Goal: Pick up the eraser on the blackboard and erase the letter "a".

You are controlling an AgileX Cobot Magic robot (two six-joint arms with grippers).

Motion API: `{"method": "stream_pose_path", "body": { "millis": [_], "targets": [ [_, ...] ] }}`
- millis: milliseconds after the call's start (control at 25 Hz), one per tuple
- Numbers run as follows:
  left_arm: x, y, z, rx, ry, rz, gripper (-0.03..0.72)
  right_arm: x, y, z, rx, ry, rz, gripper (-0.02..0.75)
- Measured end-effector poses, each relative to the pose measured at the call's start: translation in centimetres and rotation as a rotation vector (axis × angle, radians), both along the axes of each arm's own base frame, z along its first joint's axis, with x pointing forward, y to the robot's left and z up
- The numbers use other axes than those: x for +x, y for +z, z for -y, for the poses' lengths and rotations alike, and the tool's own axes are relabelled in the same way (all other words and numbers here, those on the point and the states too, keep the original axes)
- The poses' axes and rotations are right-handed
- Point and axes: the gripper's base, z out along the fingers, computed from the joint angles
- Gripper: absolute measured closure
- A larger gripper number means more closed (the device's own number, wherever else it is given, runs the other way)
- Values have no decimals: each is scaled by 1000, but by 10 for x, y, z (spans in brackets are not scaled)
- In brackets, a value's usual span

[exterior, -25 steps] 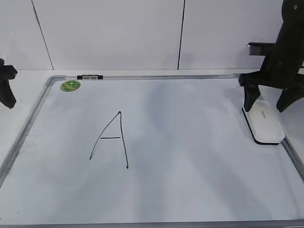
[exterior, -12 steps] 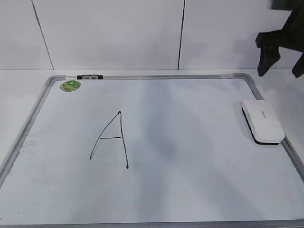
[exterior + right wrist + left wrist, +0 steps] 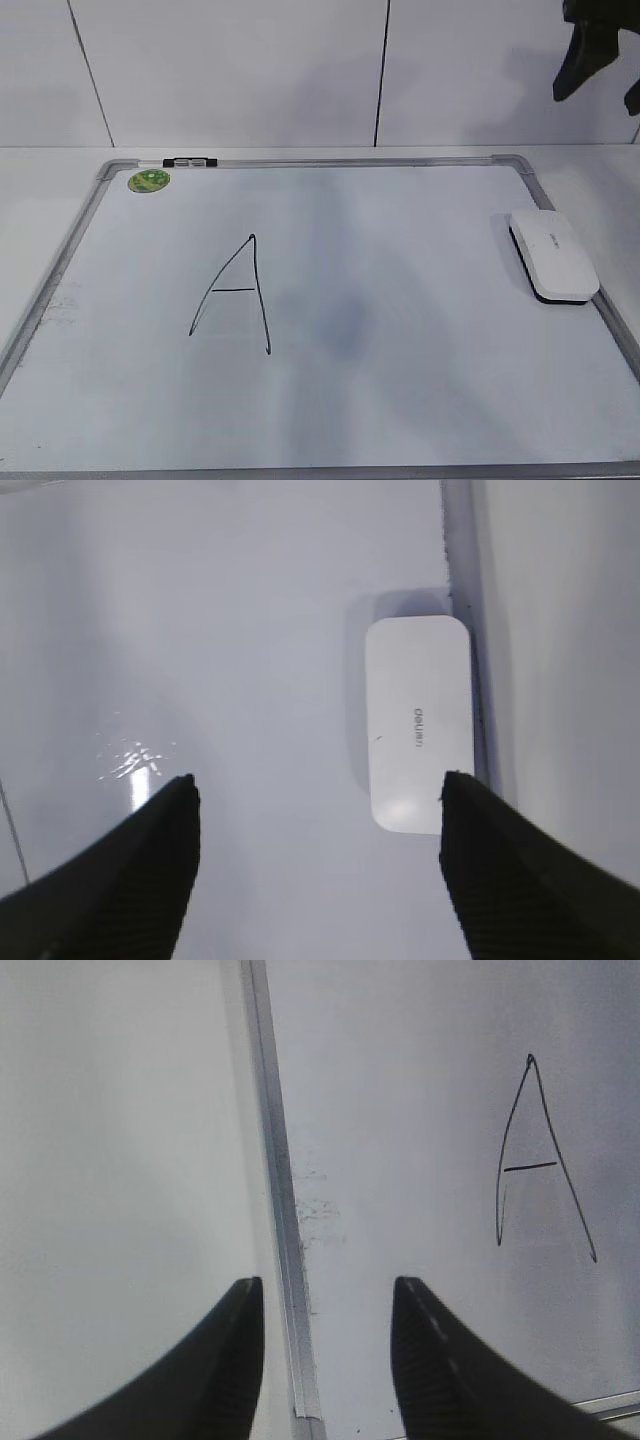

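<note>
1. White plastic marks the eraser (image 3: 553, 256), which you see lying flat on the blackboard (image 3: 400, 400), its long side just beside the right frame rail.
2. Your right gripper (image 3: 315, 865) hangs above it, jaws spread wide and empty.
3. Your left gripper (image 3: 325, 1345) straddles the left frame rail, jaws parted, holding nothing.
4. Bare board separates the eraser from the large "A" (image 3: 232, 295); no lowercase "a" shows.
5. A marker (image 3: 190, 161) rests on the top rail beside a green sticker (image 3: 148, 181).
</note>
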Motion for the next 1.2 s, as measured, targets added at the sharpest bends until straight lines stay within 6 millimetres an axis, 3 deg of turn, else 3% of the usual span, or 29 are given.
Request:
{"method": "stream_pose_path", "body": {
  "millis": [160, 320, 480, 800, 1200],
  "targets": [
    [-27, 26, 1, 9, 1, 99, 370, -16, 22, -8, 37, 45, 59, 175],
    [-62, 53, 2, 14, 0, 214, 393, -47, 51, -10, 38, 67, 144, 176],
    [-93, 71, 4, 12, 4, 299, 415, -82, 60, -7, 33, 71, 173, 176],
    [-143, 92, 17, -7, -77, 428, 422, -155, 49, 1, -5, 65, 177, 176],
    [-226, 111, 16, -28, -166, 643, 443, -212, 11, 4, 10, 70, 134, 176]
  ]
}}
